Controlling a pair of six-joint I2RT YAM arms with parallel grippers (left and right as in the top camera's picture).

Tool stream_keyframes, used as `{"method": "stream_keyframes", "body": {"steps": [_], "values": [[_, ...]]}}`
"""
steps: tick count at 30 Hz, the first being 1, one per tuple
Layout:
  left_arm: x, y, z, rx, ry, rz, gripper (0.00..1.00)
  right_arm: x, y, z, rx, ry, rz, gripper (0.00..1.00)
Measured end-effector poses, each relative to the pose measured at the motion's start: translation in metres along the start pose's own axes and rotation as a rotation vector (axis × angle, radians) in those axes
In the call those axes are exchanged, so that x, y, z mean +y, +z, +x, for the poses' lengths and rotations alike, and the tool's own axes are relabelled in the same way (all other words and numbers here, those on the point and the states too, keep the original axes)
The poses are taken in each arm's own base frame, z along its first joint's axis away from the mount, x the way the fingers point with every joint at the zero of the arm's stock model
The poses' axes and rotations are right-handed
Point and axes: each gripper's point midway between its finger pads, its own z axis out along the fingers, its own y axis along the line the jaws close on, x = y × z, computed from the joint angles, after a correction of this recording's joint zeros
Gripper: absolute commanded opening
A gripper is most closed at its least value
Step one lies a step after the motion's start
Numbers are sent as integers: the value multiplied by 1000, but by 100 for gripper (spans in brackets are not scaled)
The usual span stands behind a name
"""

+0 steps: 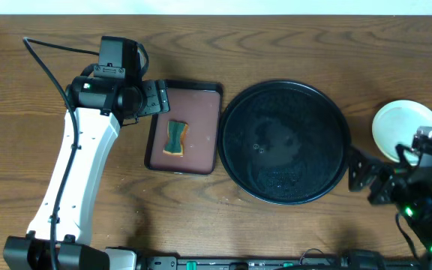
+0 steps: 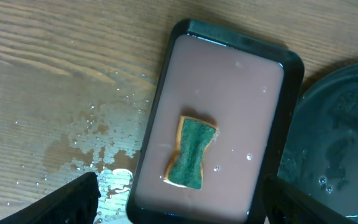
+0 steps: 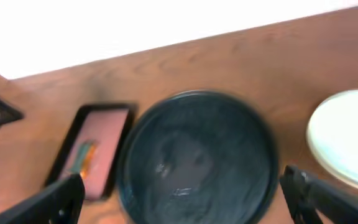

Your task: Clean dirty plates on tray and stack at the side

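Note:
The round black tray (image 1: 283, 142) lies mid-table, wet and with no plate on it; it also shows in the right wrist view (image 3: 197, 155) and at the right edge of the left wrist view (image 2: 340, 137). A pale mint-white plate (image 1: 403, 126) lies on the table to the tray's right, seen too in the right wrist view (image 3: 347, 137). Any plates beneath it are hidden, and no yellow plate shows. My left gripper (image 1: 158, 97) (image 2: 182, 208) is open and empty above the rectangular tray's left end. My right gripper (image 1: 362, 178) (image 3: 185, 199) is open and empty beside the round tray's right rim.
A rectangular black tray (image 1: 201, 161) with a maroon inside lies left of the round tray and holds a green and yellow sponge (image 1: 175, 139) (image 2: 191, 152). Water droplets (image 2: 104, 143) lie on the wood left of it.

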Motion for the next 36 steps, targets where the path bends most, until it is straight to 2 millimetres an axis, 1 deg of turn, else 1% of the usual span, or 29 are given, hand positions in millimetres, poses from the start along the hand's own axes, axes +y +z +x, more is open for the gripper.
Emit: {"method": "stream_keyframes", "body": {"steps": [1, 2, 4, 5, 9, 10, 14, 17, 21, 26, 29, 36], "values": [[0, 0, 0, 0, 0, 0, 84, -1, 7, -3, -52, -39, -5, 99], [0, 0, 0, 0, 0, 0, 84, -2, 12, -2, -79, -63, -7, 99], [0, 0, 0, 0, 0, 0, 84, -7, 24, 10, -126, -104, -9, 99], [0, 0, 0, 0, 0, 1, 84, -10, 29, 18, -149, -117, -11, 99], [0, 0, 0, 0, 0, 0, 84, -24, 43, 68, -159, -140, -3, 99], [0, 0, 0, 0, 0, 0, 84, -31, 47, 84, -155, -140, 11, 99], [0, 0, 0, 1, 0, -1, 84, -50, 60, 119, -175, -143, 61, 99], [0, 0, 0, 0, 0, 0, 84, -59, 69, 131, -206, -146, 79, 99], [0, 0, 0, 0, 0, 0, 84, -66, 83, 134, -257, -153, 87, 99], [0, 0, 0, 0, 0, 0, 84, -68, 97, 122, -415, -180, 72, 99], [0, 0, 0, 0, 0, 0, 84, -71, 104, 130, -405, -178, 74, 99], [0, 0, 0, 0, 0, 0, 84, -72, 103, 129, -411, -178, 76, 99]]}}
